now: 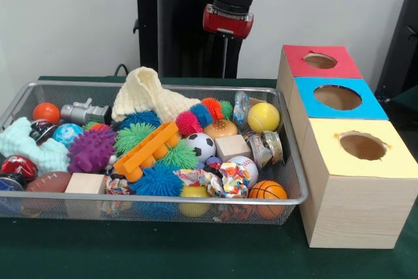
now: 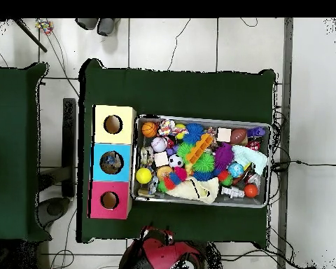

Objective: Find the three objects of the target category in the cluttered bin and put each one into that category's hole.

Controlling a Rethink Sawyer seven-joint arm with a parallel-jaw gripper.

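A wire mesh bin is packed with toys. Among them are a yellow ball, a small basketball, a soccer ball, an orange ball, several spiky rubber balls such as the purple one, two wooden cubes, an orange plastic frame and a cream cloth. Beside the bin stand three boxes with round holes: red, blue and yellow. My gripper hangs behind the bin's far edge, above the toys and touching none.
The bin and boxes sit on a dark green cloth. In the overhead view the boxes line the bin's left side, and cables run over the floor around the table. A second green table stands at the left.
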